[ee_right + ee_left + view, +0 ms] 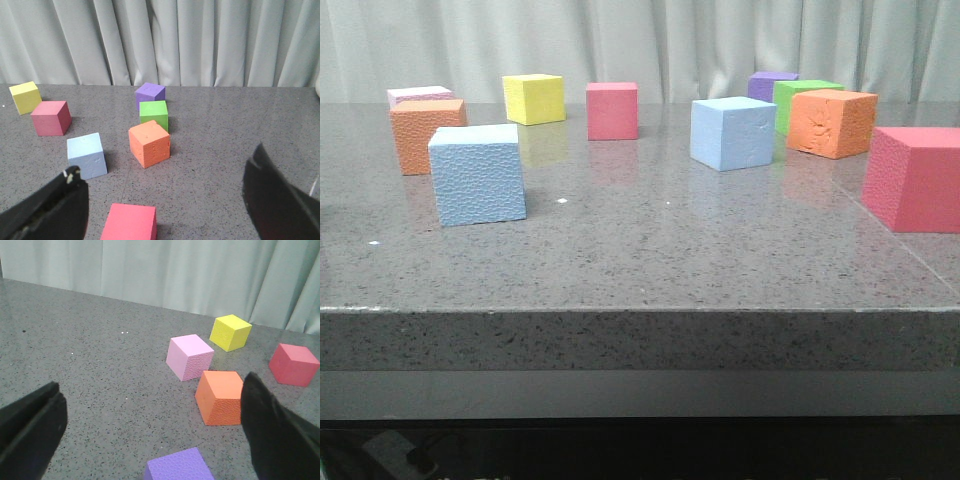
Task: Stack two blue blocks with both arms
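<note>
Big pink cube (918,178) cropped at right edge

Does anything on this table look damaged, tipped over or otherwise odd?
Nothing is spilled or toppled; every cube sits flat. The only oddity: the right-hand orange cube has a rough, gouged patch on its front face, and the smoother blue cube shows small dents.

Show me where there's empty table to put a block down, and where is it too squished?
The biggest bare patch is the front of the table, between the bumpy blue block and the big pink block. There's also a gap between the small pink block and the smooth blue block. Back right is crowded: orange, green and purple blocks bunch together.
</note>
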